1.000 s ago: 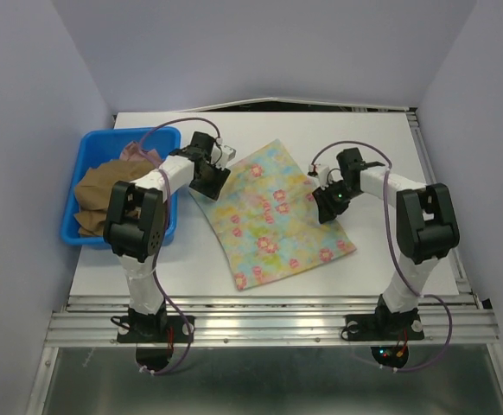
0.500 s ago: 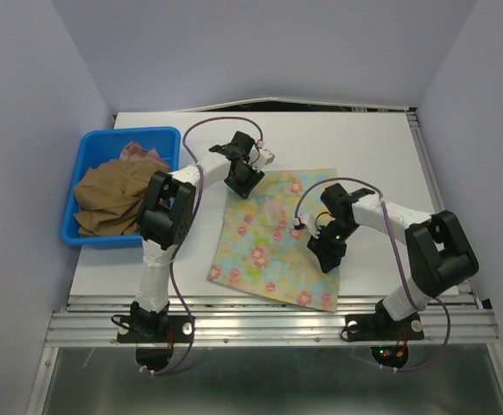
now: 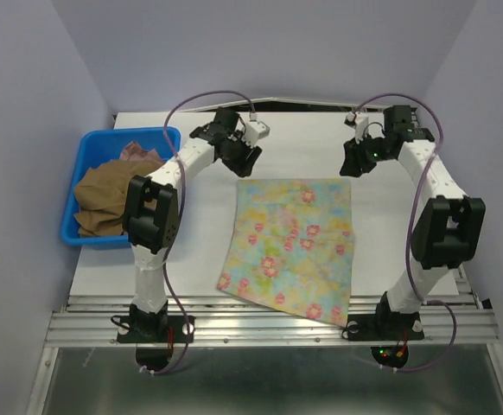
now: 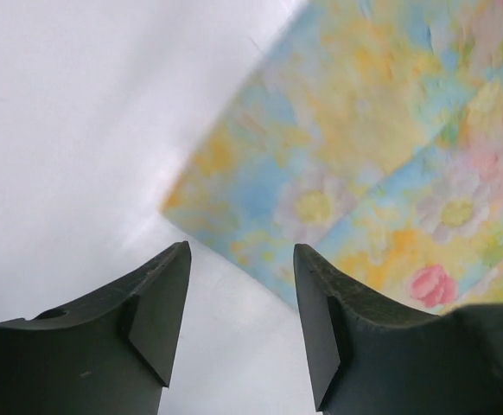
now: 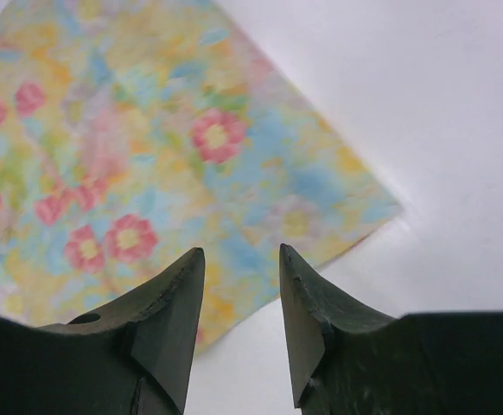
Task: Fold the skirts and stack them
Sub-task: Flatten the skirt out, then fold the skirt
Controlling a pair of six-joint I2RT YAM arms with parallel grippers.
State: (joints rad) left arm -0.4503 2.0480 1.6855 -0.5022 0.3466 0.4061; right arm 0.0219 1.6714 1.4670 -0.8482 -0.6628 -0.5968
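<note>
Top external view has both arms stretched far out over the white table (image 3: 303, 130), with the left gripper (image 3: 241, 157) hanging just beyond the far left corner of the flat pastel yellow-blue cloth skirt with pink flowers (image 3: 290, 246) and the right gripper (image 3: 355, 161) just beyond its far right corner. Each wrist view shows its own fingers parted, nothing between them, and a skirt corner lying on the table below. The crumpled brown skirt (image 3: 105, 194) and dusty pink skirt (image 3: 133, 152) lie in the blue plastic bin (image 3: 87, 141) at the left.
</note>
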